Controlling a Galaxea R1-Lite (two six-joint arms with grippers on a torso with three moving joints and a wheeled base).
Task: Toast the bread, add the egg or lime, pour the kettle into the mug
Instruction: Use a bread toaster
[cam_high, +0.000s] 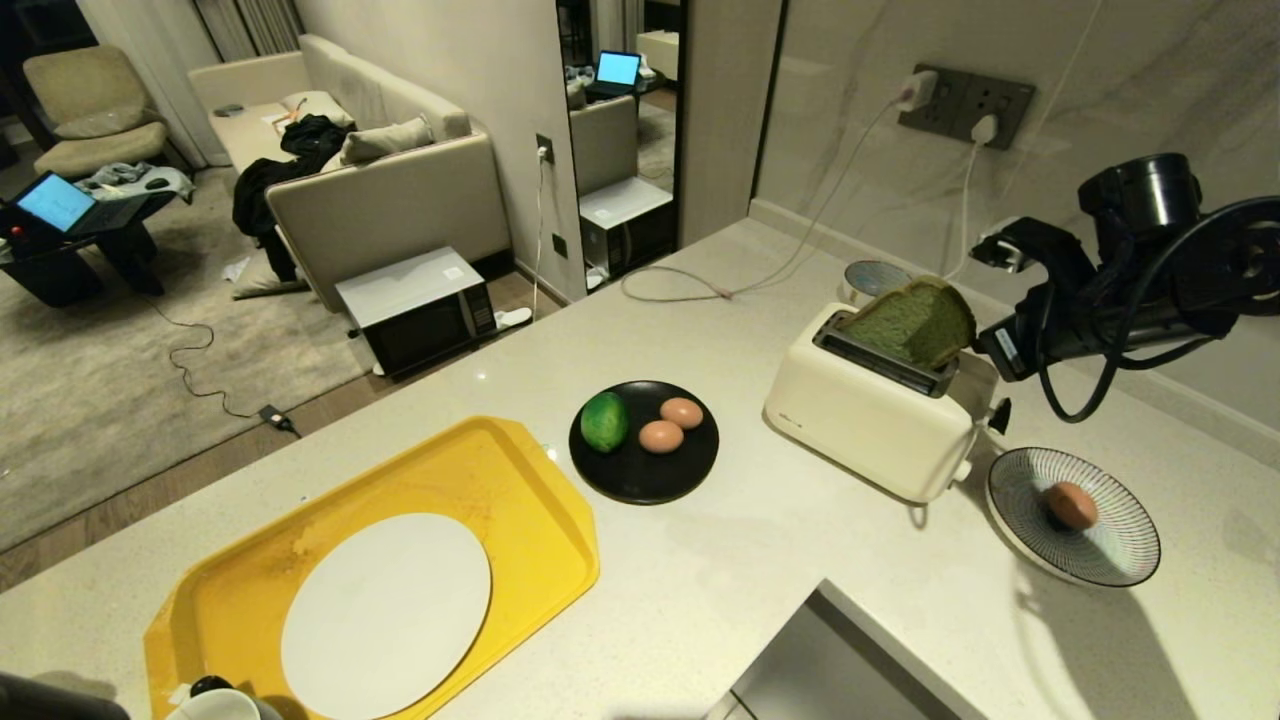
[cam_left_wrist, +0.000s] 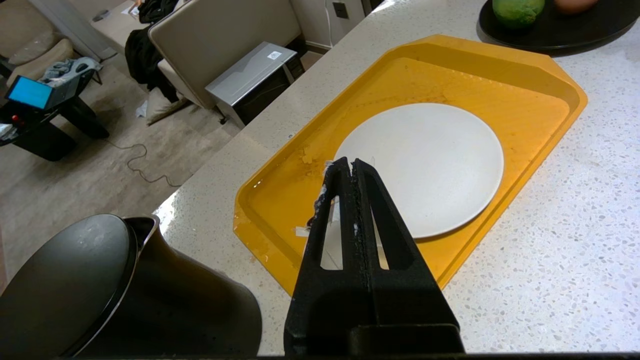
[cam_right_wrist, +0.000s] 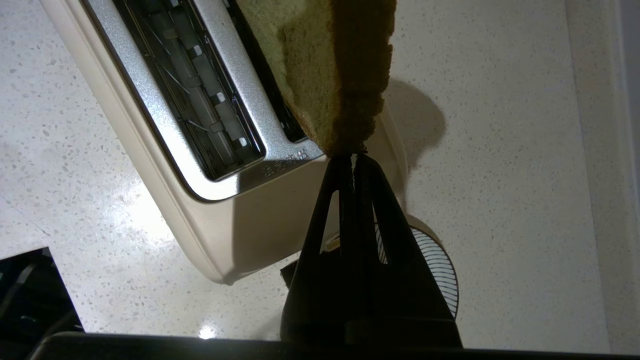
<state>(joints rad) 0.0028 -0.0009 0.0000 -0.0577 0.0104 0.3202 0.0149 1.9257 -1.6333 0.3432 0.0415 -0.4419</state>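
The toasting step is in hand. The bread (cam_high: 915, 322) stands tilted in the far slot of the cream toaster (cam_high: 870, 420), most of the slice above the slot, its upper corner leaning toward the right. The right pincer (cam_right_wrist: 353, 159) sits just at the crust of that corner; its fingers are clenched together, and in the right wrist view their tips meet the edge of the bread without clearly pinching it, so this reads as a nudge or a very thin nip more than a firm grasp. The near slot of the toaster is bare.

The left pincer (cam_left_wrist: 350, 167) is parked at the near left of the counter (cam_high: 760, 570), clenched on nothing, hovering above the yellow tray (cam_high: 250, 600) and the white plate (cam_high: 385, 615) in it. The kettle (cam_left_wrist: 100, 290) stands just beside it, and the rim of the mug (cam_high: 215, 705) peeps in at the near edge of the head view.

The lime (cam_high: 604, 421) and two eggs lie on the black plate (cam_high: 645, 475) at mid-counter; a third egg (cam_high: 1071, 505) rests on the striped dish (cam_high: 1110, 560) right of the toaster.

The next move, as I judge it, calls for pressing the slice straight down until it seats in the slot, then working the toaster's lever. The tilt is the risk: a sideways push could jam or tip the bread out.
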